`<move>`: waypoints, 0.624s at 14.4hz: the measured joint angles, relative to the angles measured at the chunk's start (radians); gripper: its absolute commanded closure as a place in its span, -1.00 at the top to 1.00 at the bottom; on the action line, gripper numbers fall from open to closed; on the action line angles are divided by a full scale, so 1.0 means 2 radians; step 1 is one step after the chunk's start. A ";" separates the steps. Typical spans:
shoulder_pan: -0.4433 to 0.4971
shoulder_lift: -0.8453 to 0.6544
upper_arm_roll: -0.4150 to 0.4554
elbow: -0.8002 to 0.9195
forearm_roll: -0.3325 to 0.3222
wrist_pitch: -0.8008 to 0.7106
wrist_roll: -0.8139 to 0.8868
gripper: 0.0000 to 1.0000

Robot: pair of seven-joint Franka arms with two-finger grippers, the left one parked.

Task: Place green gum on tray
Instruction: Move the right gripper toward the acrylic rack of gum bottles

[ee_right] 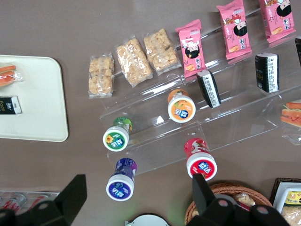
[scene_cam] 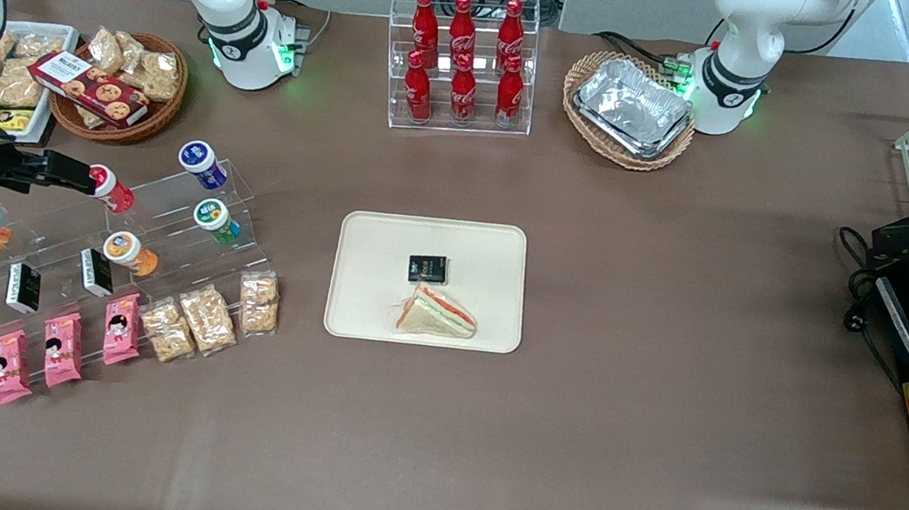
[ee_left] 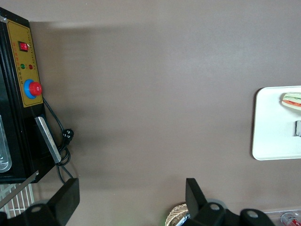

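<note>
The green gum [scene_cam: 215, 220] sits on the clear stepped rack [scene_cam: 160, 225] beside the tray [scene_cam: 508, 249] — apart from the gripper [ee_right: 136, 200], whose fingers [ee_right: 73, 190] hover spread wide and empty above the canisters.

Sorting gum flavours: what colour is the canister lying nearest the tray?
Green gum, white lid; clearest in right wrist view.

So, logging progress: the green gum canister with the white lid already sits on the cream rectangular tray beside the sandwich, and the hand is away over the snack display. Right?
Not quite. The green gum canister is on the clear stepped display, not the cream tray, as the front view shows. The sandwich is there, and the hand hovers open above the display.
</note>
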 measured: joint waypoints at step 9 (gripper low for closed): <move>0.001 0.005 -0.003 0.000 0.000 0.000 0.000 1.00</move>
